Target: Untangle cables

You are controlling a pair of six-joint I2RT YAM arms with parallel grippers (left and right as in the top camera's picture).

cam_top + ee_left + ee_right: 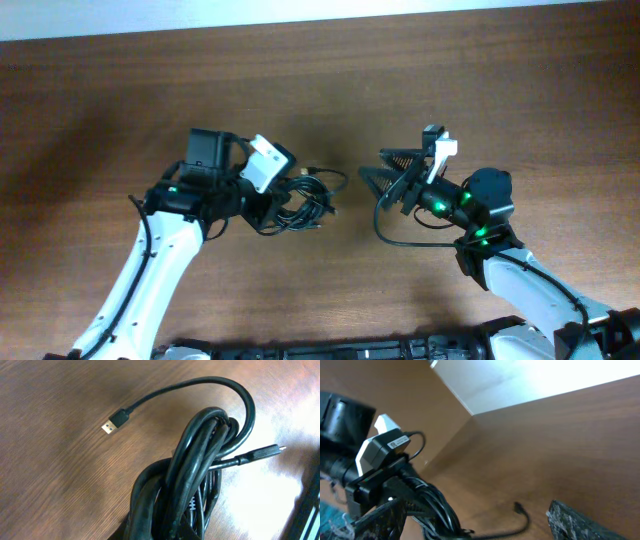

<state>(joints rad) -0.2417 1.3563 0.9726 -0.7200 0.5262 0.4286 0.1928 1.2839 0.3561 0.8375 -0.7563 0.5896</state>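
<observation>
The cables (303, 200) are a tangled black coil held up above the wooden table, just right of my left gripper (262, 203), which is shut on the coil's left side. In the left wrist view the coil (200, 470) fills the lower middle and hides my fingers. A USB plug (114, 423) lies free at the upper left and a slim plug (264, 452) sticks out to the right. My right gripper (386, 172) stands open a short way right of the coil, with nothing between its fingers (580, 522). From the right wrist, the coil (437, 507) sits near the left finger and a loose plug end (518, 507) lies in the gap.
The right arm's own thin black wire (395, 240) loops in the air beside the right gripper. The table's far edge meets a white wall (300, 15) at the top. Dark arm bases (330, 350) line the near edge.
</observation>
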